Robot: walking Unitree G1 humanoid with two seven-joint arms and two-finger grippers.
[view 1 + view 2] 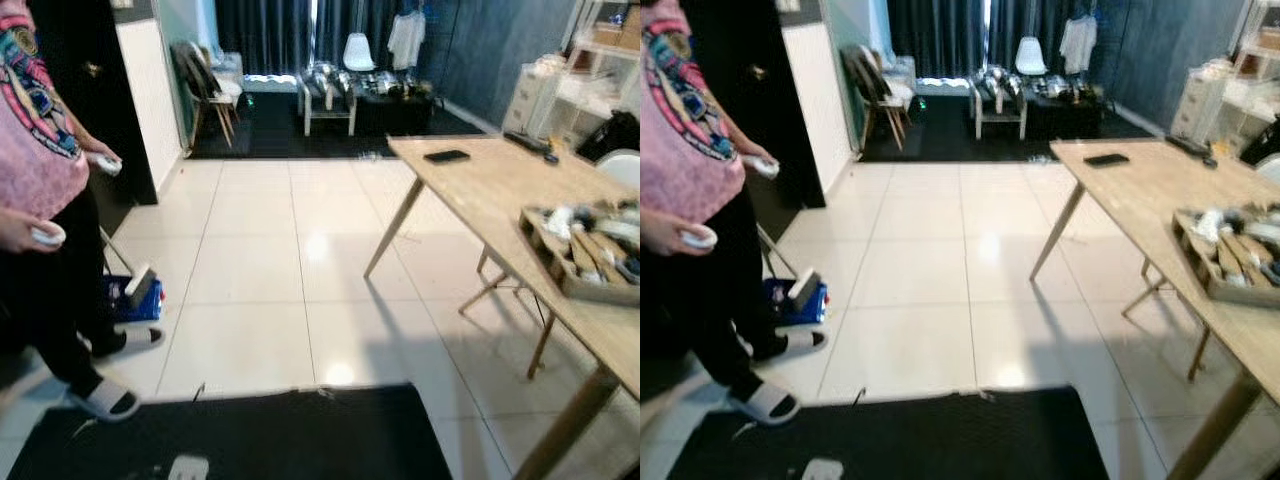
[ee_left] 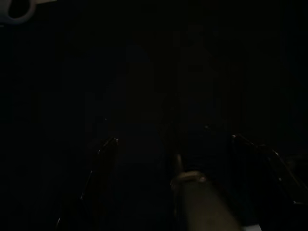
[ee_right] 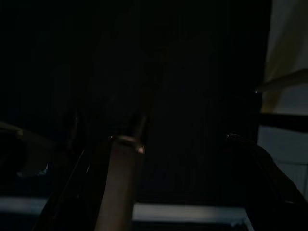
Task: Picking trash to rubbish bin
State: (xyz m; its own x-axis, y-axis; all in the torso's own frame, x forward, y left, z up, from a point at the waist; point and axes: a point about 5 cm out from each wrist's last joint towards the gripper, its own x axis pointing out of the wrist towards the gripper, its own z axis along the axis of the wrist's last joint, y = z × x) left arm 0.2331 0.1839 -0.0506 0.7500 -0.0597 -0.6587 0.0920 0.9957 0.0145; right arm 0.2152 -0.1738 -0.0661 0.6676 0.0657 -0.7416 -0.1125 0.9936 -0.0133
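A small pale part of my own body shows in front of the black mat (image 1: pixel 300 435) at the near edge of the eye views. Both arms move slowly in shade. In the very dark left wrist view, the left gripper (image 2: pixel 173 142) shows two faint fingers held well apart, so it is open. The right gripper (image 3: pixel 156 139) also stands open, its fingers spread, with a pale strip of floor beyond them. I see nothing gripped by either one.
A person in a pink shirt (image 1: pixel 35 130) stands at the left holding white controllers, feet on the mat's edge. A blue and white object (image 1: pixel 135 295) lies on the tiles beside them. A wooden table (image 1: pixel 480 180) with a loaded tray (image 1: pixel 585 250) runs along the right. Pale tiles stretch ahead.
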